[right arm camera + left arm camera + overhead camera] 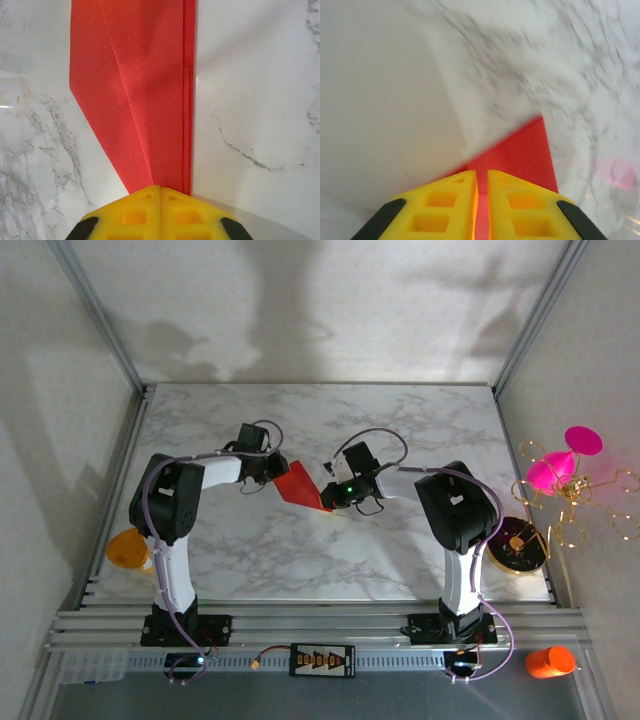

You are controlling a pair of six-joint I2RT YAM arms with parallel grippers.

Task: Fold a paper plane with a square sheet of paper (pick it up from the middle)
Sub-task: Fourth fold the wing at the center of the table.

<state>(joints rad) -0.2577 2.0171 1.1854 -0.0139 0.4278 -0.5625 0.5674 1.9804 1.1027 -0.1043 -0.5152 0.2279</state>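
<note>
White walls and an aluminium frame enclose a grey-veined marble desk [400,420], where two robot arms meet over a piece of bright red paper [298,483] near the middle of the surface. Seen from above, the paper is a small angular shape, broad at its upper left and tapering to a point at the lower right, stretched between the two arms.

The left fingers [272,472] are over the broad end. In the left wrist view these yellow fingers [470,180] stand almost together, a strip of the red paper [520,150] showing in the narrow slit between them and one straight-edged corner reaching beyond towards the blurred marble and wall.

The right fingers [328,495] have the pointed end. The right wrist view shows them [162,197] pressed fully together on the tip of the red paper [145,90], which widens away from them. A diagonal crease runs down its face, one long edge is straight with several stacked layers, and the other slants inwards to the point. Whether the paper rests on the marble or is held just above it cannot be told.

Off the desk's right edge stand a magenta cone ornament [560,465] wrapped in gold wire and, nearer the front rail, an orange bottle [550,661].
</note>
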